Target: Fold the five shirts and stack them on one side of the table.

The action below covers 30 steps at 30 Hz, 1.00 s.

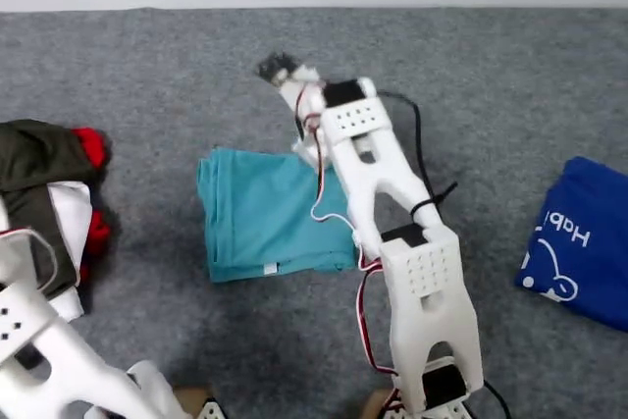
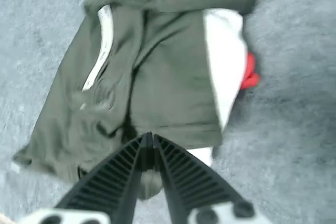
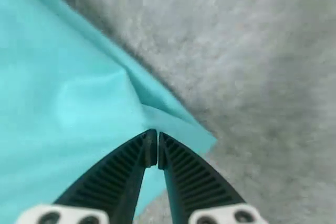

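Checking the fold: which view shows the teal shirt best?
The high view: the folded teal shirt lies mid-table, an arm crossing its edge. The right wrist view shows a corner up close; the left wrist view faces the olive pile.

Even, diffuse light from overhead fills all three views, bright enough to show the weave of the grey surface (image 1: 510, 76), and the white right arm (image 1: 392, 183) carries no harsh glare. Shadows are soft and short. A dim band lies on the surface beside the dark green shirt (image 2: 157, 77), another runs along the edge of the teal shirt (image 3: 63, 103), and the blue shirt (image 1: 589, 242) casts only a thin one.
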Each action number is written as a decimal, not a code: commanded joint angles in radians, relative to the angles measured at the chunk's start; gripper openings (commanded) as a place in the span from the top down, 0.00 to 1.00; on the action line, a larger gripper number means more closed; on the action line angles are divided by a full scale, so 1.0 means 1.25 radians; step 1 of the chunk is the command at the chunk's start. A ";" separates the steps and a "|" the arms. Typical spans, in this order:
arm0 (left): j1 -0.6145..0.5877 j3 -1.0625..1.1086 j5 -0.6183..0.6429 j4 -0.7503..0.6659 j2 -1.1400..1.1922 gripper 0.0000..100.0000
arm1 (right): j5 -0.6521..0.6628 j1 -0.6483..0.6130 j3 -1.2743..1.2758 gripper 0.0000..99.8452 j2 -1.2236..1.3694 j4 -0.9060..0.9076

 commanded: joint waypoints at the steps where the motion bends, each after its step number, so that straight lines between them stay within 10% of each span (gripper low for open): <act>1: 0.097 -0.002 -0.006 -0.056 -0.010 1.00 | 0.010 -0.015 -0.207 0.99 -0.017 0.114; 15: 0.523 -0.166 0.075 -0.222 0.392 0.96 | -0.071 0.053 -0.245 0.99 -0.122 0.307; 30: 0.592 -0.756 0.069 0.023 1.077 0.95 | -0.071 0.127 0.194 0.99 -0.403 0.305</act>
